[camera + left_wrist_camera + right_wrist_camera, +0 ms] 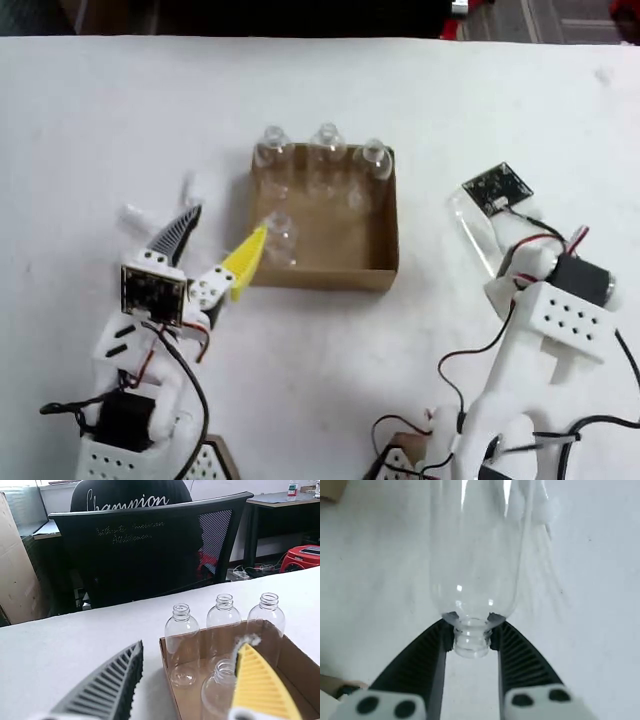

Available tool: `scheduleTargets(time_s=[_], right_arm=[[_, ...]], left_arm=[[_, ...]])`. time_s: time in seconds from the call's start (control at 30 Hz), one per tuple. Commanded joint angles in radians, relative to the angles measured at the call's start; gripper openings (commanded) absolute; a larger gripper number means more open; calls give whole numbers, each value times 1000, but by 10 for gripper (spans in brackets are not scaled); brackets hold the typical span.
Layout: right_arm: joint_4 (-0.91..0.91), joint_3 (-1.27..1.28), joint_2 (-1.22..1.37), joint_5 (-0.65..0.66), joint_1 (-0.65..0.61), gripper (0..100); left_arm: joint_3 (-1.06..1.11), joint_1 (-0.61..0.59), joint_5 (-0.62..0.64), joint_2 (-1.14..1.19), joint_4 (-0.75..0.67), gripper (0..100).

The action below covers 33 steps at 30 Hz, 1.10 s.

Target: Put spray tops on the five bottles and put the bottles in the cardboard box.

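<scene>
4 clear bottles (181,635) stand upright in the cardboard box (385,225), all with bare necks: 3 in a row along the far wall and 1 (280,238) near the box's left wall. The 5th bottle (470,555) is outside the box, just beside its right wall. It is also uncapped, and the right gripper (470,624) has its black fingers pinched on the neck.

The left gripper (228,222) sits at the box's left side with its fingers spread wide. The yellow finger (260,680) reaches over the left wall, just beside the single near bottle, and the grey finger (110,685) is outside the box over the table (100,100).

2 white spray tops (133,215) lie on the table near the grey finger, to the left of the box. A black chair (150,540) stands behind the table's far edge.
</scene>
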Motion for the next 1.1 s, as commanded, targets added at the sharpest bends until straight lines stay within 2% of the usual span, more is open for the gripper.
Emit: scheduleTargets(time_s=[0.0, 0.1, 0.17, 0.3, 0.4, 0.53, 0.77, 1.07], right_arm=[[67, -101, -28, 49, 28, 17], [68, -121, -30, 32, -1, 17], [82, -150, -30, -35, -51, 17], [150, -235, -30, -130, -176, 17], [237, -324, -30, -170, -259, 17], [387, -445, -30, -167, -371, 17], [392, -453, -61, -175, -532, 17], [389, -381, -142, -175, -888, 17]], left_arm=[[-60, -13, -8, -15, 14, 282], [-167, -13, 0, -15, 135, 283], [-244, -4, 6, -15, 242, 283], [-319, -4, 123, -15, 336, 322], [-316, -2, 192, -15, 341, 391], [-311, -2, 216, -15, 339, 400], [-310, 56, 219, -15, 338, 400], [-308, 76, 219, -15, 330, 400]])
